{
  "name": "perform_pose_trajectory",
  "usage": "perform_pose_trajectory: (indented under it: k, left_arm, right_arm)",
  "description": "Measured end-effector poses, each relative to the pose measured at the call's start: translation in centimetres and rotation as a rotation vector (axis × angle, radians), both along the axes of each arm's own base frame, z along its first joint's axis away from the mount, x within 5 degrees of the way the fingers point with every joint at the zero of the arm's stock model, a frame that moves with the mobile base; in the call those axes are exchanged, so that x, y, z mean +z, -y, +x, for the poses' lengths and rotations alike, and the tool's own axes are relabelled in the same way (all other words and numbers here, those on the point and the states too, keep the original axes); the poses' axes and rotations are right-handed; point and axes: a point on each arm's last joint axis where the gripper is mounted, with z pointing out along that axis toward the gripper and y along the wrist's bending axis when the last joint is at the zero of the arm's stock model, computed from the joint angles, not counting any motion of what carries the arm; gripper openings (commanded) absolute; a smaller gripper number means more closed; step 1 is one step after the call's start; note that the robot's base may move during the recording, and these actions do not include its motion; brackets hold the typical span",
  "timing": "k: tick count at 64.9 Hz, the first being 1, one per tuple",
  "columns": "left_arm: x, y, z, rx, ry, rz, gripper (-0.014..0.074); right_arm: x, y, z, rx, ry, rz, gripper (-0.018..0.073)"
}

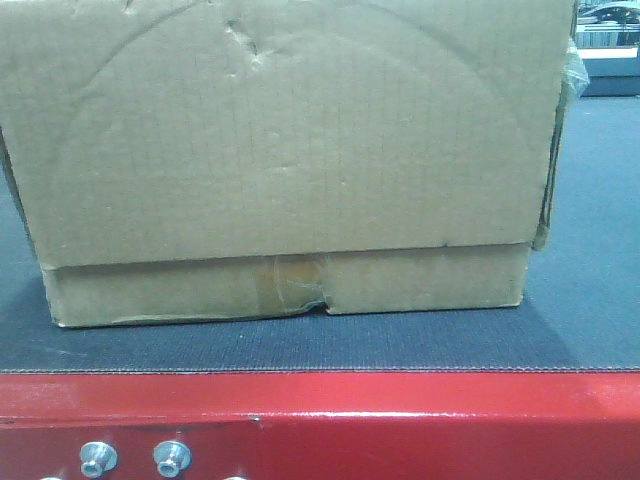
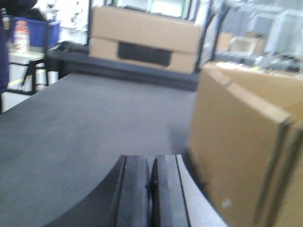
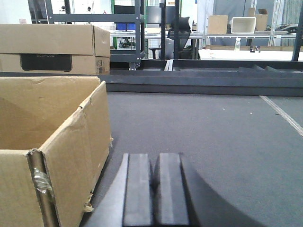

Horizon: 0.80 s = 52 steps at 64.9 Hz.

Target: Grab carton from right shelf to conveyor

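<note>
**Carton on the belt, both grippers closed and empty**

Carton (image 1: pixel 285 140), a large plain brown corrugated cardboard box with a creased face, sits flat on the wide dark grey woven belt of the conveyor (image 1: pixel 585 300). Its near face stands close to the belt's front edge, where the glossy red metal frame (image 1: pixel 420 420) runs with silver hex bolts (image 1: pixel 98 458). A crinkled clear tape patch (image 1: pixel 292 285) marks the narrow stepped band along the bottom.

The left gripper (image 2: pixel 151 189) hovers low over the belt just beside the box's left wall, black pads pressed together, holding nothing. The right gripper (image 3: pixel 152 189) hangs just beside the open-topped box's right wall, pads likewise together and empty. A second brown cardboard box (image 3: pixel 52 47) stands beyond the belt's far edge.
</note>
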Motion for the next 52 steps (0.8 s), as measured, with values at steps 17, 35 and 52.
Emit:
perform_pose_trajectory:
  k: [17,35,52]
  left_arm:
    - [-1.15,-0.13,0.21,0.023,-0.001,0.048,0.0003]
    - [-1.18,-0.13,0.22,0.023,-0.001,0.053,0.0003]
    - [-1.16,-0.13,0.22,0.023,0.002,0.053,0.0003]
  right_arm:
    - [0.02,0.00,0.00,0.000,0.002,0.000,-0.0061]
    - [0.02,0.00,0.00,0.000,0.002,0.000,-0.0061]
    - [0.02,0.00,0.00,0.000,0.002,0.000,-0.0061]
